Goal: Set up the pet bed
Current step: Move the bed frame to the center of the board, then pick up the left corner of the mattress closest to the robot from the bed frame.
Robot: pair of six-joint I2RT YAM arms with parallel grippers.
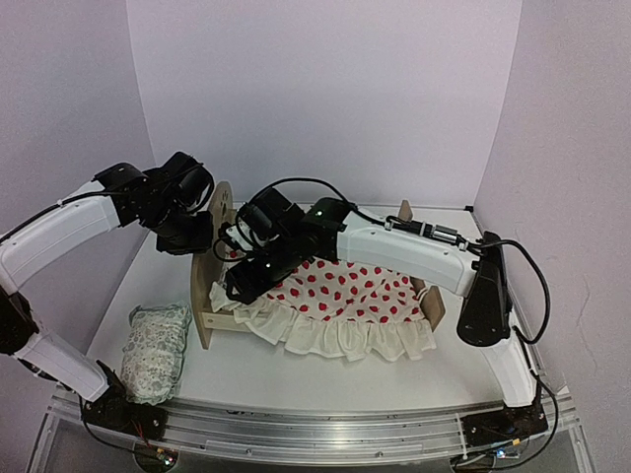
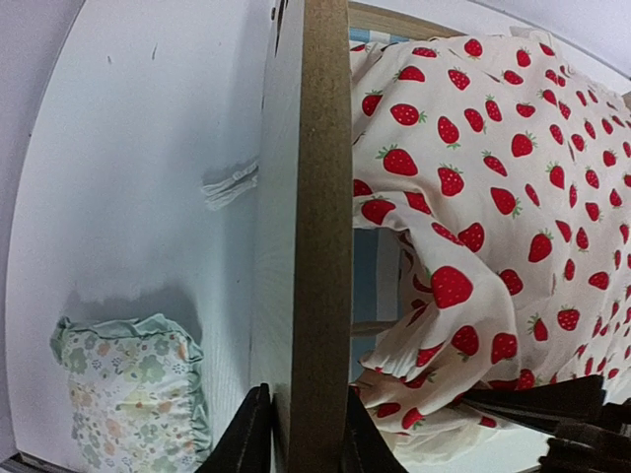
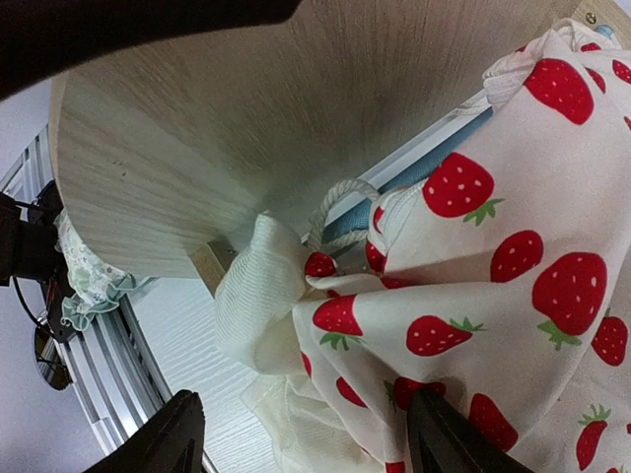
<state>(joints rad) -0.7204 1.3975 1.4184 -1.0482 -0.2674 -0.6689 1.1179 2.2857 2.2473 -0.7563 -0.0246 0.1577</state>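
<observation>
The plywood pet bed [image 1: 205, 313] stands mid-table with its rounded headboard [image 2: 320, 197] on the left and the blue-striped mattress [image 2: 367, 276] showing beside it. A cream strawberry-print blanket [image 1: 345, 296] covers the bed, its ruffle [image 3: 261, 296] bunched at the headboard's corner. My left gripper [image 2: 304, 434] straddles the headboard's top edge. One finger lies against the board and a thin dark gap shows at the other. My right gripper [image 3: 311, 439] is open wide over the blanket's bunched corner, one finger [image 3: 449, 439] against the cloth.
A small green-patterned pillow [image 1: 156, 350] lies on the table left of the bed, near the front rail [image 1: 325, 429]. The right arm [image 1: 414, 251] stretches across above the bed. Walls close in the table at the left, back and right.
</observation>
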